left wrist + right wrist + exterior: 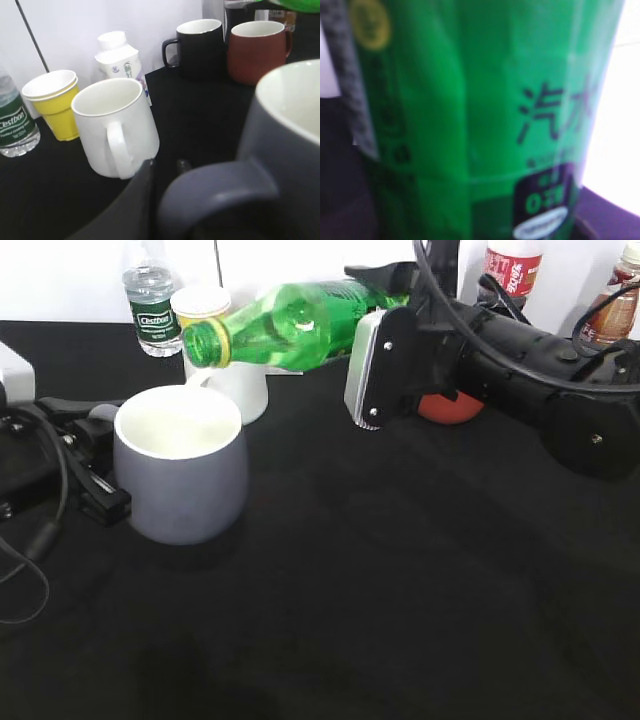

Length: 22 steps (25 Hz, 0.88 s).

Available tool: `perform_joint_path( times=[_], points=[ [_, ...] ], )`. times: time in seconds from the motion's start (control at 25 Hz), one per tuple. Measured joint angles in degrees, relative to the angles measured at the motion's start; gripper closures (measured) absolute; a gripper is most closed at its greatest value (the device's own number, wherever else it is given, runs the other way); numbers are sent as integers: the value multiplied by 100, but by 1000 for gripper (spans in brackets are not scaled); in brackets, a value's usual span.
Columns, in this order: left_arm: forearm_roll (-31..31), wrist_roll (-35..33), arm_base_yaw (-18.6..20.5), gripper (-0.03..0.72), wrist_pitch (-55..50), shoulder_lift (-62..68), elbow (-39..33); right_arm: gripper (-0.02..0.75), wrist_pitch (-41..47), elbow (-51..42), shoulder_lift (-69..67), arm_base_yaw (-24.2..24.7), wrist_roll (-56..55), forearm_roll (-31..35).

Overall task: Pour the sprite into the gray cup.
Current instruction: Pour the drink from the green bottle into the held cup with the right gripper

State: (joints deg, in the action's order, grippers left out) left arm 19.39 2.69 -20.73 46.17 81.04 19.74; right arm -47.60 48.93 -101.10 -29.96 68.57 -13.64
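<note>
The sprite is a green bottle tilted almost flat, its open mouth with the yellow neck ring pointing left above the far rim of the gray cup. No stream shows. My right gripper is shut on the bottle's body, and the green label fills the right wrist view. The gray cup is held above the black table with its white inside showing. My left gripper is shut on its loop handle, with one dark finger beside it in the left wrist view.
A white mug stands just behind the gray cup. Further back are a yellow paper cup, a small white carton bottle, a water bottle, a black mug and a red-brown mug. More bottles stand at the back right.
</note>
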Motion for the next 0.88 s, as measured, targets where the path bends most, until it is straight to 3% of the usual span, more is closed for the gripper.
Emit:
perform_joint_path(
  times=[0.4,0.88],
  points=[
    [49,-4,0,608,242,0,0,332,-352,25,-5,0,1032,21],
    [64,-22,0,608,216,0,0,333,-551,77,-5,0,1333,128]
  ],
)
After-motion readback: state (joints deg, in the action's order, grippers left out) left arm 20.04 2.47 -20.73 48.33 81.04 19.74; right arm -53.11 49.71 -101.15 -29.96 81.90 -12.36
